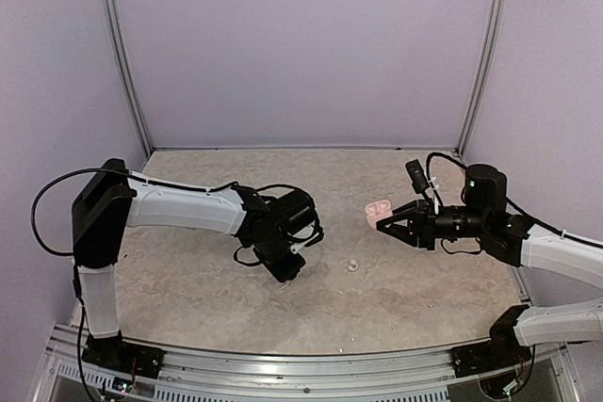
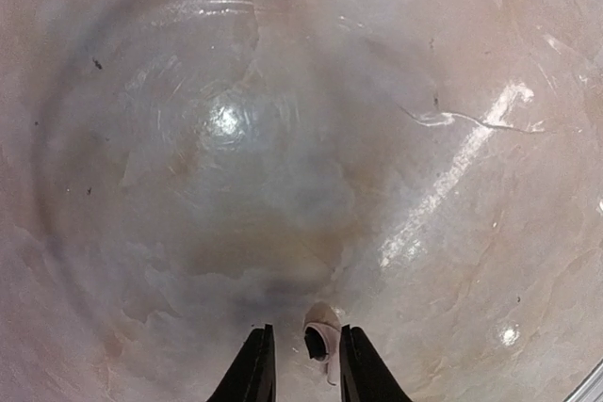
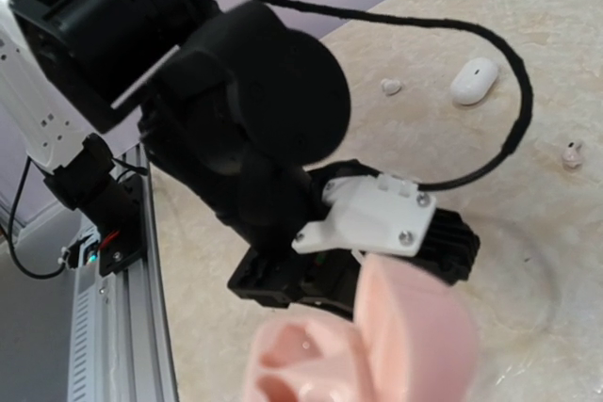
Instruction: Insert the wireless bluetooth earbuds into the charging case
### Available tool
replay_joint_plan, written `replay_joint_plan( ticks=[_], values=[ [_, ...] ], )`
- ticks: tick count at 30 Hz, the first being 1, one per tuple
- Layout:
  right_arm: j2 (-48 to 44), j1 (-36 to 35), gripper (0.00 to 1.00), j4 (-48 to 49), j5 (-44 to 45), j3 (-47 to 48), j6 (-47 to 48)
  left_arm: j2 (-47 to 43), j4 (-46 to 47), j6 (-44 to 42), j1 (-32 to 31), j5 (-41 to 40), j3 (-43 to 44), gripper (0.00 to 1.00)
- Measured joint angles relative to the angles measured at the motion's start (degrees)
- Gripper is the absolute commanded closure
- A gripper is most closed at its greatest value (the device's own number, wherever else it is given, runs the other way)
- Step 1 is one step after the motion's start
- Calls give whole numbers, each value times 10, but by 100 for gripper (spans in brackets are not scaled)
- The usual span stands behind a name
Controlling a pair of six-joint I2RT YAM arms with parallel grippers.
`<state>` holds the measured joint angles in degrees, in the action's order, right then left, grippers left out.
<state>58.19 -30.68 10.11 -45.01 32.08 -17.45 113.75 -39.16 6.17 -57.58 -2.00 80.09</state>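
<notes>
1. The left arm's fingers (image 2: 254, 364) point down at the worktop (image 1: 217, 308), placed either side of one earbud (image 2: 322, 336). The bud lies against the right-hand finger. A gap shows on its other side, so it cannot be told whether it is pinched or only bracketed. This looks like the pick-up step.
2. The right arm's fingers (image 1: 398, 231) are clenched on the pink charging case (image 1: 379, 208). They hold it lid-open above the worktop, probably so that its sockets face the bud about to be brought over.
3. A loose earbud (image 1: 352, 265) lies on the worktop between the two arms. In the right wrist view a white oval case (image 3: 474, 80) lies farther off, with another small bud (image 3: 390, 87) near it.
4. The worktop is a glossy, mottled beige stone pattern with bright glare streaks. Plain lilac walls (image 1: 301, 44) enclose it on three sides, and an aluminium rail (image 1: 283, 369) along the near edge carries the arm bases.
</notes>
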Motion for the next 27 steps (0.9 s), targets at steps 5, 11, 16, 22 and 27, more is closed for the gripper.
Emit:
replay_joint_plan(
  ticks=[5,11,16,22,27],
  values=[
    [0,0,100,0,0,0,0,11,-11,0,0,0,0,77],
    [-1,0,100,0,0,0,0,20,-16,0,-3,1,1,84],
    [-5,0,100,0,1,0,0,23,-16,-1,-3,0,3,88],
    [-5,0,100,0,1,0,0,23,-16,-1,-3,0,3,91],
    [-5,0,100,0,1,0,2,22,-6,-1,0,1,2,92]
  ],
)
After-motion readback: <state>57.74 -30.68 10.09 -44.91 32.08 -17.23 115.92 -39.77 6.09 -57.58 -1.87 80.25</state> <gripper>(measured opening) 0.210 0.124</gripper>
